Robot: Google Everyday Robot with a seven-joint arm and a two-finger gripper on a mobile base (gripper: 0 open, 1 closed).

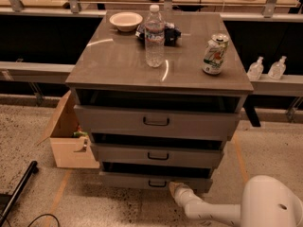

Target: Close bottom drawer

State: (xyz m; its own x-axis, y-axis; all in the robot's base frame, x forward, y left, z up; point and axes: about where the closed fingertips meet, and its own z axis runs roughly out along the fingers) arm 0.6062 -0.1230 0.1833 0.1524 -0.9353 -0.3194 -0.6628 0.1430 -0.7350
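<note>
The bottom drawer [142, 179] is the lowest of three grey drawers in the cabinet [161, 70]. Its short front with a small black handle [157, 184] stands only a little out from the cabinet, with a narrow dark gap above it. My gripper [176, 189] is at the end of the white arm [222, 211] that comes in from the lower right. Its tip rests against the drawer front just right of the handle.
The top drawer [156, 121] and middle drawer [156, 155] stand slightly out. On the cabinet top are a water bottle [154, 37], a can [214, 55], a white bowl [125, 21] and a dark object. An open cardboard box [71, 136] sits on the floor at the left.
</note>
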